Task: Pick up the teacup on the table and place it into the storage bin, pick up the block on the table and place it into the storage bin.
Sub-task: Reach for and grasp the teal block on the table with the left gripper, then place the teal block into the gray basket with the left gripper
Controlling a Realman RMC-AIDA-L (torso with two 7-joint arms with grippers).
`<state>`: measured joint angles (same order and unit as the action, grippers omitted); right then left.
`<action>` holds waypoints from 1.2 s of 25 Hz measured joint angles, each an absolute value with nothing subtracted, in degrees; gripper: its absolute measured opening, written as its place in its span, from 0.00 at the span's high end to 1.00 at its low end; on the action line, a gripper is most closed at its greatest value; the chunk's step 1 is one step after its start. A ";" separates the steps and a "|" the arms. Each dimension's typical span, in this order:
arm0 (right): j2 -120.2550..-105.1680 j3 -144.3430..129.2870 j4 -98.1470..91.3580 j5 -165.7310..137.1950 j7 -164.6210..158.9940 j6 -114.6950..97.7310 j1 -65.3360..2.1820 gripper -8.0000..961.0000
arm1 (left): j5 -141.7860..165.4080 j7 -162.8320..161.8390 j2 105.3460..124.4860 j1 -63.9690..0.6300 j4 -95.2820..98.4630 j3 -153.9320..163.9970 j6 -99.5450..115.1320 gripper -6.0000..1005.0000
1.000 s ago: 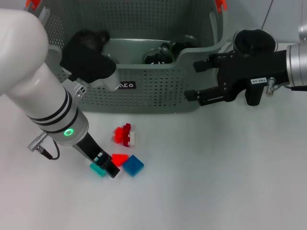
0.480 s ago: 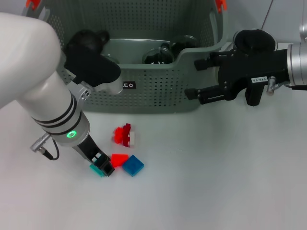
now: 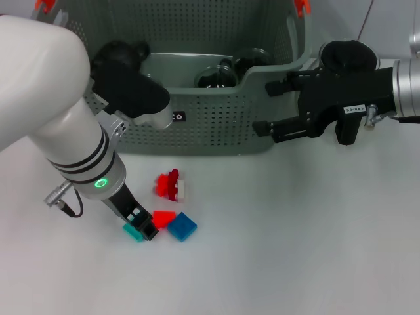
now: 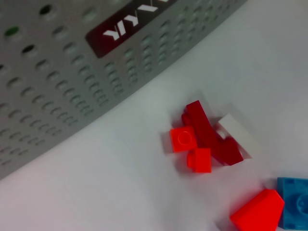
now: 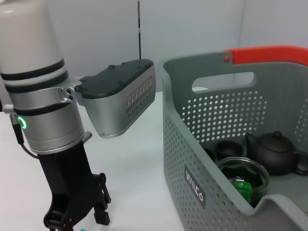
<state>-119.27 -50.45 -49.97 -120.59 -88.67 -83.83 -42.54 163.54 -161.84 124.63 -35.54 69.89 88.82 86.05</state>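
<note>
L arm comes in from the near left, bent down steeply w/ its green status ring lit, and the left gripper [image 3: 143, 226] sits low on the table at the near-left block cluster; its fingers are around the teal block [image 3: 133, 231], which shows just at the tip, but can't tell if they're clenched on it or slack. Just right of it lie a red wedge block [image 3: 163, 217] and a blue block [image 3: 182, 226], touching each other. A bit farther, a small pile of red blocks [image 3: 169, 184] w/ a white piece, apart from the others. Table [image 3: 295, 249] is plain white, matte. R arm reaches in level from the right, farther back, and the right gripper [image 3: 269, 109] hangs in the air beside the bin's near right corner, fingers spread apart, nothing in them. Farthest, the storage bin [image 3: 216, 125], grey-green perforated, black label facing near, orange-red clips on the far rim. Inside it: a dark teapot [image 5: 274, 151], a glass cup [image 5: 242, 179] w/ smth green in it, small dark teacups [image 5: 230, 149]. Pale wall behind.
</note>
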 joint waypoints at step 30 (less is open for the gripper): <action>-119.27 -50.45 -50.40 -120.60 -88.61 -83.80 -42.80 0.09 | 163.56 -161.99 124.63 -36.09 69.23 90.45 86.41 0.56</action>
